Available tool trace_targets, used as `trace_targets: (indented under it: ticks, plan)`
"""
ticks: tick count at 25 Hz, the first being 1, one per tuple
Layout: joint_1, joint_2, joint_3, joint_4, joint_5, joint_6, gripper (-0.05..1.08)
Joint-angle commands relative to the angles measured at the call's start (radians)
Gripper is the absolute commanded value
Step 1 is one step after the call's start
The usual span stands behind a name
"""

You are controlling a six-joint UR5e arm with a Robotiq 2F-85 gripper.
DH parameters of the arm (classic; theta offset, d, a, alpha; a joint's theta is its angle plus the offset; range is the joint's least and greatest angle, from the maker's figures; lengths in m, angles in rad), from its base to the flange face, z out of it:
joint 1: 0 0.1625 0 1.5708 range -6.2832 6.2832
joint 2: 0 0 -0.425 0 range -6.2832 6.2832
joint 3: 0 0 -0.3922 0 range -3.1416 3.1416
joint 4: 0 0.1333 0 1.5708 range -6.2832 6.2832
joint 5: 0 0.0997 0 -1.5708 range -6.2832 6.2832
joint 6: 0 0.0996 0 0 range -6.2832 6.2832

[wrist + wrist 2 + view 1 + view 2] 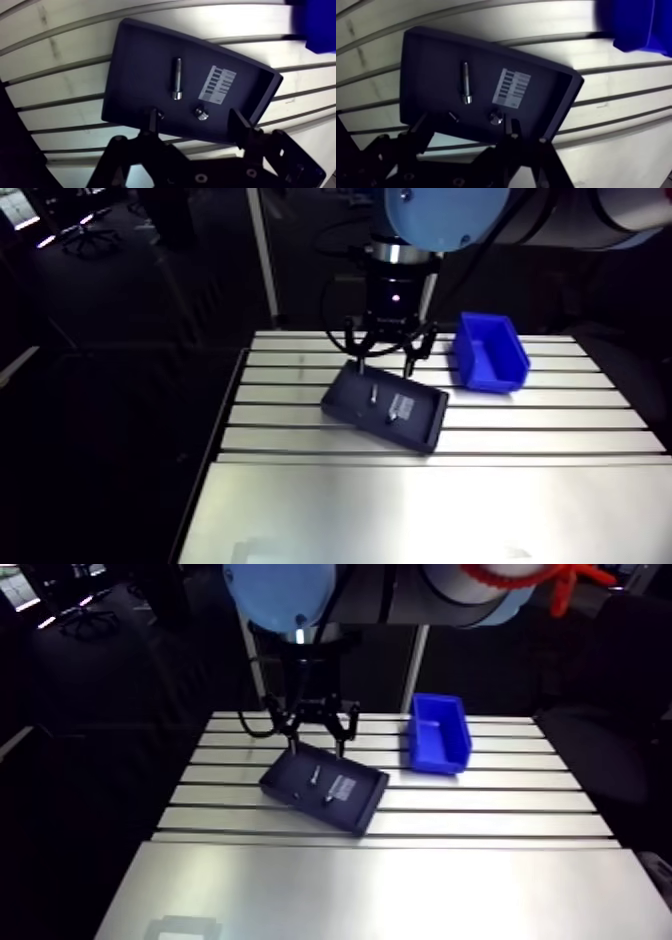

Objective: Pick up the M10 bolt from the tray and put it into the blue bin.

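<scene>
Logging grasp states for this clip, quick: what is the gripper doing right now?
Gripper: open, holding nothing, poised over the tray.

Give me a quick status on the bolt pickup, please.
Gripper open, over tray. Bolt lying free in tray, not gripped. Two small fasteners lie beside it.

robotics lab: slotted aluminium table [450,513], industrial arm [450,213], blue parts bin [492,360].

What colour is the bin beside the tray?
The bin is blue, clearest in the arm view.
</scene>
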Motion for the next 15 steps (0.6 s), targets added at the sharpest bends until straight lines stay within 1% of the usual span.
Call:
trace_targets:
  ticks: [1,5,10,15]
  plan:
    - [0.004,0.019,0.023,-0.049,-0.001,-0.001,0.34]
    - [0.004,0.027,0.031,-0.052,-0.001,-0.001,0.36]
    - [0.004,0.05,0.043,-0.12,0.0,-0.025,0.37]
    - [0.004,0.059,0.046,-0.127,-0.001,-0.025,0.38]
